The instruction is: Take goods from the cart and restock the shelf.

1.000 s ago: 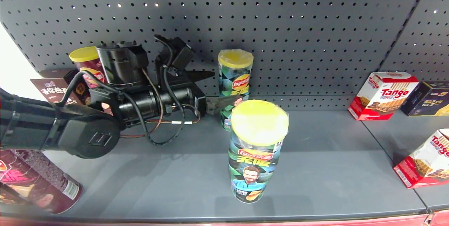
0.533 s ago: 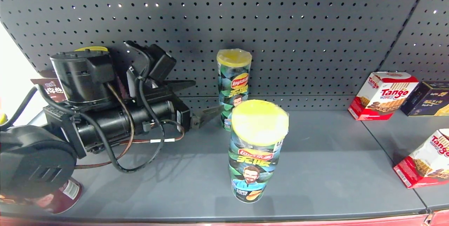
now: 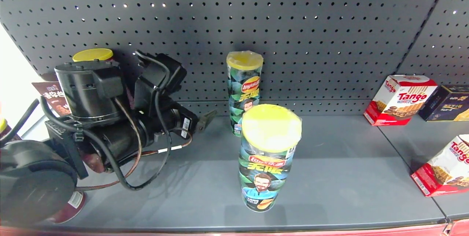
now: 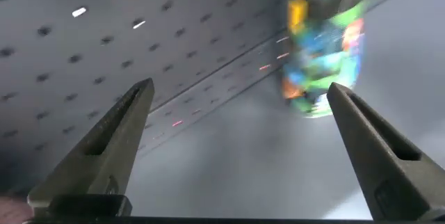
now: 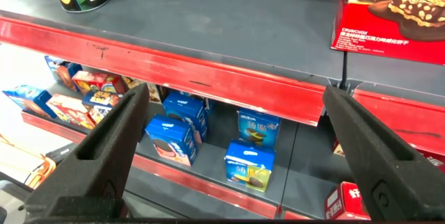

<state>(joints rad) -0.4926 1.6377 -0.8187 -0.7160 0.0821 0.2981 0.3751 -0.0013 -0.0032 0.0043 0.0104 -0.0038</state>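
Note:
Two green chip cans with yellow lids stand upright on the grey shelf (image 3: 348,177). One can (image 3: 244,89) is at the back by the pegboard, the other (image 3: 269,155) nearer the front edge. My left gripper (image 3: 205,115) hovers left of the back can, apart from it. In the left wrist view it (image 4: 241,85) is open and empty, with that can (image 4: 323,50) blurred beyond one finger. My right gripper (image 5: 236,92) is open and empty below the shelf's red front strip (image 5: 208,71), over a lower shelf of blue boxes (image 5: 249,158).
Wafer boxes (image 3: 401,98) (image 3: 445,166) and a dark box (image 3: 445,102) sit at the right. Behind my left arm stands a dark red can with a yellow lid (image 3: 91,55), beside a brown box (image 3: 51,95). Another dark red can (image 3: 71,205) stands at the front left.
My left arm has drawn back to the left, away from the back chip can, and its gripper has turned more toward the pegboard. Both cans stay put.

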